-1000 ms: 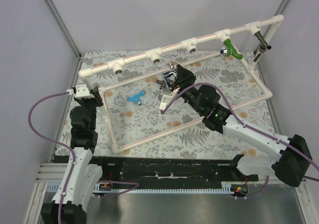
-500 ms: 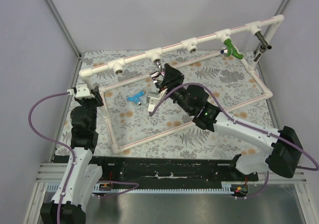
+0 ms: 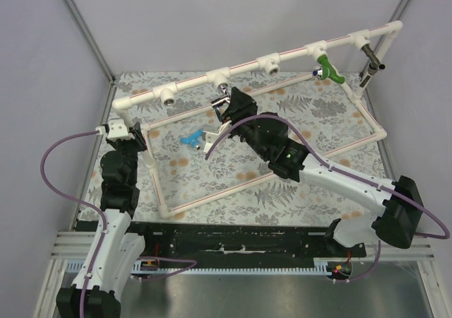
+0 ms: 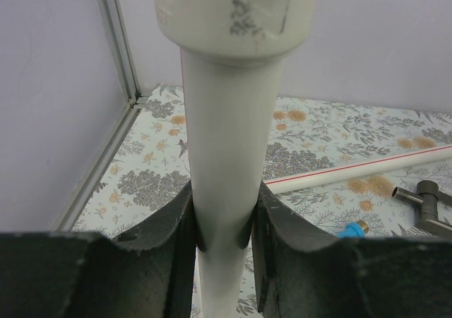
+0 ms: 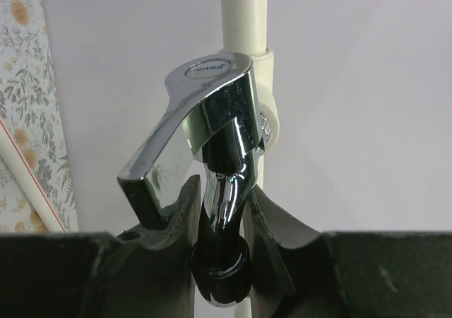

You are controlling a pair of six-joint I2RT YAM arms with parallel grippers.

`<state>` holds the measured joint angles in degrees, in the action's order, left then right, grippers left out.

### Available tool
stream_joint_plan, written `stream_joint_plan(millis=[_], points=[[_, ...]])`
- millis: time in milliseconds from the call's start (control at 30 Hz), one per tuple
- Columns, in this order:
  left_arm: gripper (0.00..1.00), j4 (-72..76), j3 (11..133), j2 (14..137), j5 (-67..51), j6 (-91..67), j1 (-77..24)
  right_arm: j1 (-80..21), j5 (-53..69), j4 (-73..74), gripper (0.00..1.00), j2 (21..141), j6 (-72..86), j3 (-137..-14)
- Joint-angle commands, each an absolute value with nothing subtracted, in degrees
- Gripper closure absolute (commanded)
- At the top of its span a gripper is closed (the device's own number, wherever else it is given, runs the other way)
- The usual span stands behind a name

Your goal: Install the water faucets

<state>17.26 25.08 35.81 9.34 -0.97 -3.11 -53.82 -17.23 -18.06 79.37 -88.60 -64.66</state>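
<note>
Left tool (image 4: 222, 226): pressed against the white plastic upright pipe (image 4: 219, 141) of the frame, which is pinched between the dark pads and so braced.
Light blue small faucet (image 3: 192, 139): left lying on the flower-patterned bench (image 3: 205, 180), inside the frame, not yet fitted.
Shiny silver faucet with lever handle (image 5: 212, 134): pinched at its spout by the right tool (image 5: 222, 212) and held up at the white tee fitting (image 5: 270, 85) on the top rail; whether the thread is entered cannot be told.
Bright green faucet (image 3: 326, 71): seen seated in a fitting farther right on the rail.
Dark grey long faucet (image 3: 369, 62): seen hanging at the far right corner.
Risk, thread: if the silver faucet is offered tilted, the thread is likely to be crossed and jammed.
Risk, grip: the polished spout may be let slip when it is turned, and the faucet dropped onto the bench.
Risk, frame: if the brace is loosened, the rail may be pushed away from the faucet.
</note>
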Motion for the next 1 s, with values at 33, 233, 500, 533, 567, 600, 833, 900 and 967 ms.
stream_joint_plan(millis=[33, 233, 500, 533, 567, 600, 833, 900, 967], points=[[0.98, 19.42, 25.14, 34.89, 6.06, -2.99, -4.92, -54.49, -21.61, -10.56, 1.00, 79.10, -92.54, -70.93], [0.98, 19.16, 25.31, 34.89, 6.15, -3.08, -5.27, -54.93, -24.69, -4.84, 1.00, 79.10, -94.65, -73.04], [0.98, 18.81, 25.66, 34.54, 6.42, -3.52, -5.80, -55.37, -25.75, -3.43, 1.00, 79.19, -94.31, -73.48], [0.98, 18.90, 25.66, 34.54, 6.50, -3.52, -5.89, -55.37, -25.75, -3.43, 1.00, 79.62, -94.65, -73.56], [0.98, 18.90, 25.66, 34.63, 6.33, -3.52, -5.98, -55.55, -25.49, -3.51, 1.00, 79.89, -95.09, -73.83], [0.98, 18.81, 25.75, 34.63, 6.24, -3.52, -6.06, -55.46, -25.40, -3.52, 1.00, 80.15, -95.36, -74.00], [0.98, 18.55, 25.66, 34.01, 6.42, -3.52, -6.42, -55.64, -25.84, -2.47, 1.00, 81.74, -96.68, -75.85], [0.98, 18.55, 25.66, 34.10, 6.50, -3.52, -6.42, -55.72, -26.36, -0.36, 1.00, 82.26, -97.03, -77.07], [0.98, 18.54, 25.66, 33.93, 6.59, -3.52, -6.68, -55.55, -26.81, 1.83, 1.00, 82.70, -96.60, -78.39]])
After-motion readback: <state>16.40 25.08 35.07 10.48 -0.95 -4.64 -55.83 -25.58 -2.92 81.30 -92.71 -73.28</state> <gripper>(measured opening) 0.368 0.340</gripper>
